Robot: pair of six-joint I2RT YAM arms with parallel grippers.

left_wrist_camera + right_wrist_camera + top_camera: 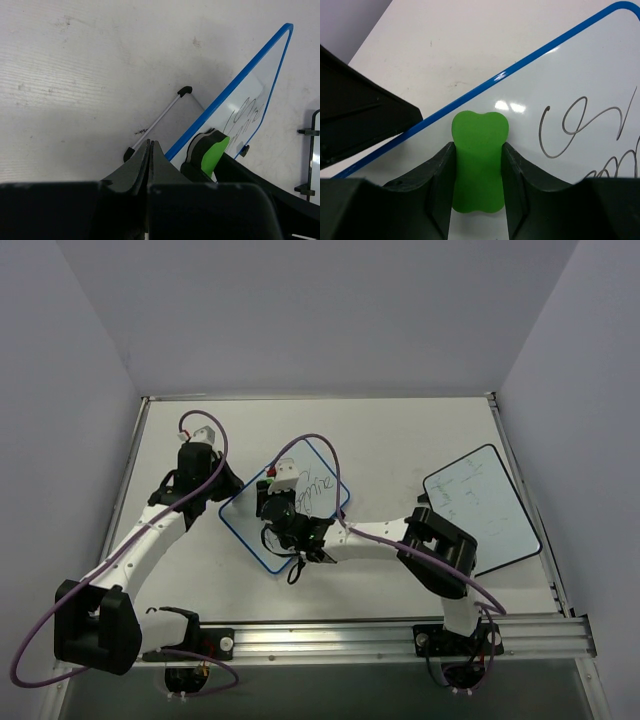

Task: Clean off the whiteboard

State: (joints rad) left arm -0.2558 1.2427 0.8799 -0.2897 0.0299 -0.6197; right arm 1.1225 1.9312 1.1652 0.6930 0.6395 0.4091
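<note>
The whiteboard [325, 490] with a thin blue frame stands propped at a slant mid-table, with dark handwriting [580, 130] on its face. My right gripper [270, 502] is over the board's left part. In the right wrist view the right gripper [479, 150] is shut on a green eraser [479, 130], which sits flat on the board just inside the blue frame [520, 70]. My left gripper [228, 496] is at the board's left edge. In the left wrist view the left gripper [150, 144] is shut and empty, beside the blue frame [225, 95] and a black-tipped white stand leg [157, 122]. The eraser [215, 152] shows there too.
A black-framed white board [482, 508] with faint scribbles lies at the right; its frame also shows in the left wrist view [312, 150]. The white table [400, 430] is walled at back and sides. A metal rail [350, 638] runs along the near edge.
</note>
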